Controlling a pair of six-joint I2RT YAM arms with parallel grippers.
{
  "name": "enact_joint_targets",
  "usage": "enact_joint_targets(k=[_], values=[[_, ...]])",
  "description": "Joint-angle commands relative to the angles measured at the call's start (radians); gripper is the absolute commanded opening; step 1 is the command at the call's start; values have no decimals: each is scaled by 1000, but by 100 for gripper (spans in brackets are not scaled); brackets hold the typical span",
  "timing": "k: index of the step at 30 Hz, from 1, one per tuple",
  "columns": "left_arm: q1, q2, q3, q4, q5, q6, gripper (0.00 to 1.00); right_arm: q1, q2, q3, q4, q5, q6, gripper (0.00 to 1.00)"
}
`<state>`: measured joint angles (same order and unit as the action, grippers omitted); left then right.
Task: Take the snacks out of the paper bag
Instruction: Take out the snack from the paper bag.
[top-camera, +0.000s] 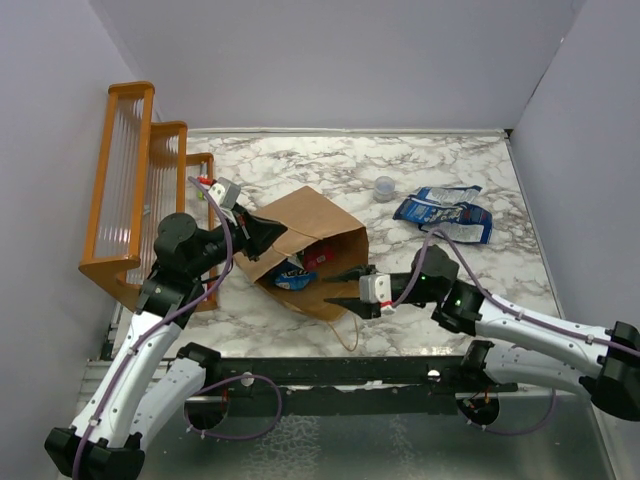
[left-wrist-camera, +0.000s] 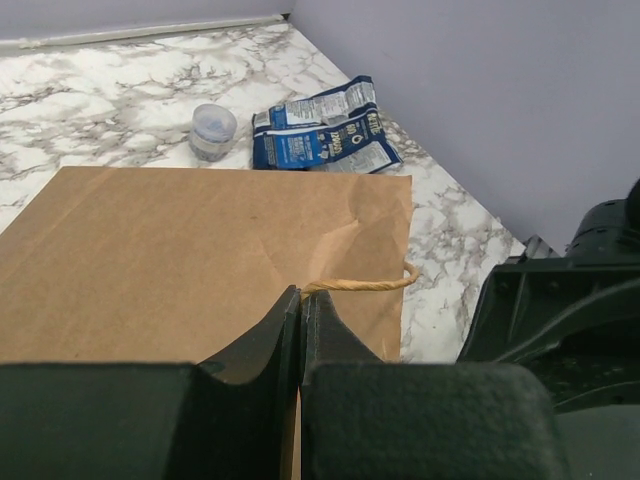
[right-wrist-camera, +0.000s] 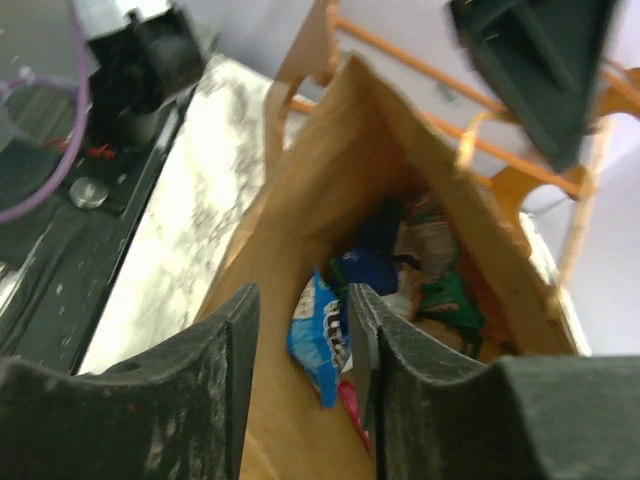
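The brown paper bag (top-camera: 305, 222) lies on its side in the middle of the table, mouth toward the right arm. My left gripper (top-camera: 268, 234) is shut on the bag's twisted handle (left-wrist-camera: 360, 285), holding the mouth up. My right gripper (right-wrist-camera: 303, 295) stands open at the mouth, its jaws short of a blue snack packet (right-wrist-camera: 320, 340). More snacks lie deeper inside: a green one (right-wrist-camera: 452, 300) and a red one (top-camera: 318, 257). Blue snack packets (top-camera: 443, 212) lie outside on the table at the right.
A small clear plastic cup (top-camera: 384, 187) stands behind the bag, left of the loose packets. An orange wooden rack (top-camera: 140, 190) fills the left side of the table. Grey walls close in the back and both sides.
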<state>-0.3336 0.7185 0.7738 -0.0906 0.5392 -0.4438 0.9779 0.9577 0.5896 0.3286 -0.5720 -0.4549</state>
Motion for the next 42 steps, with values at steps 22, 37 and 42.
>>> enact_joint_targets(k=[22, 37, 42], values=[[7, -45, -15, 59, 108, 9, 0, 76, 501, 139, -57, 419, -234, 57], [5, -39, -1, 36, 102, 24, 0, 76, 700, 187, 65, 494, -243, 32], [6, -44, 2, 19, 91, 34, 0, 76, 666, 165, 40, 492, -241, 12]])
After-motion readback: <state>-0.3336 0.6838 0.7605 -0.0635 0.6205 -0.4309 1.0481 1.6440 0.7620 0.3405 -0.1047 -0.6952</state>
